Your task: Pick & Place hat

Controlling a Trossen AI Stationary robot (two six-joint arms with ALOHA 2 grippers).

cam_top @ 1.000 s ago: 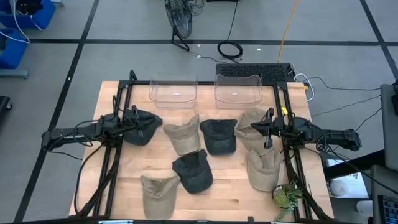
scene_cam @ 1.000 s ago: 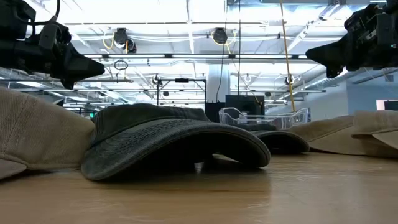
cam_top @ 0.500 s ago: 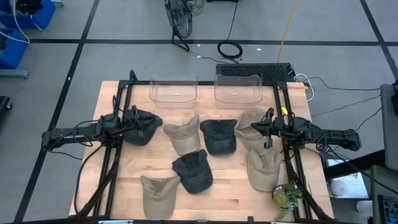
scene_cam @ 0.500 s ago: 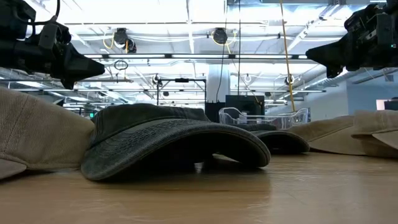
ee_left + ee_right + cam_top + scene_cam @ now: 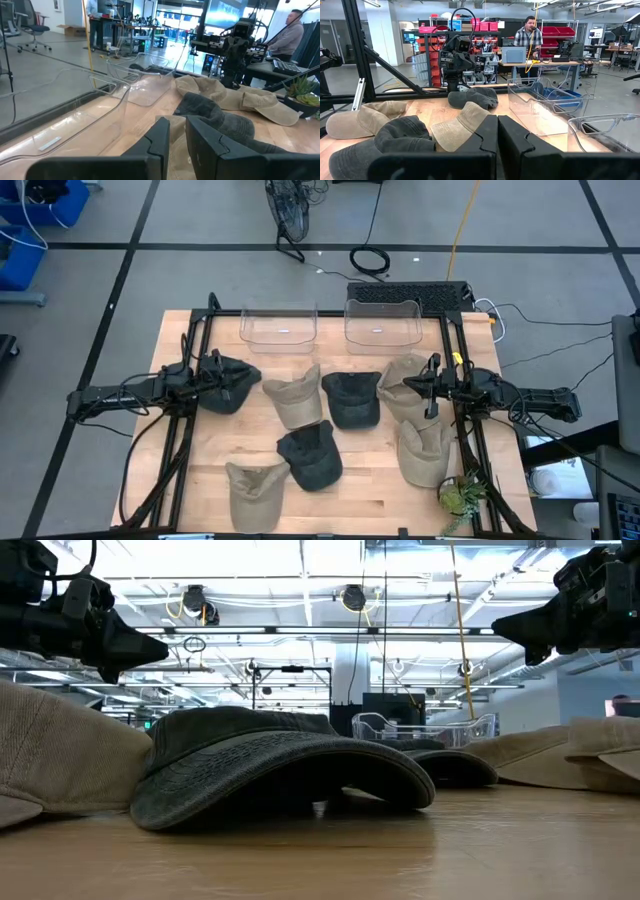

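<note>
Hats: seven are laid on the table; a dark hat lies at nine o'clock, a tan hat at three o'clock.
Left gripper: held over the dark hat, fingers slightly parted, nothing gripped.
Right gripper: held over the tan hat, fingers pressed together, empty.
Bins: two clear bins are set at twelve o'clock.
</note>
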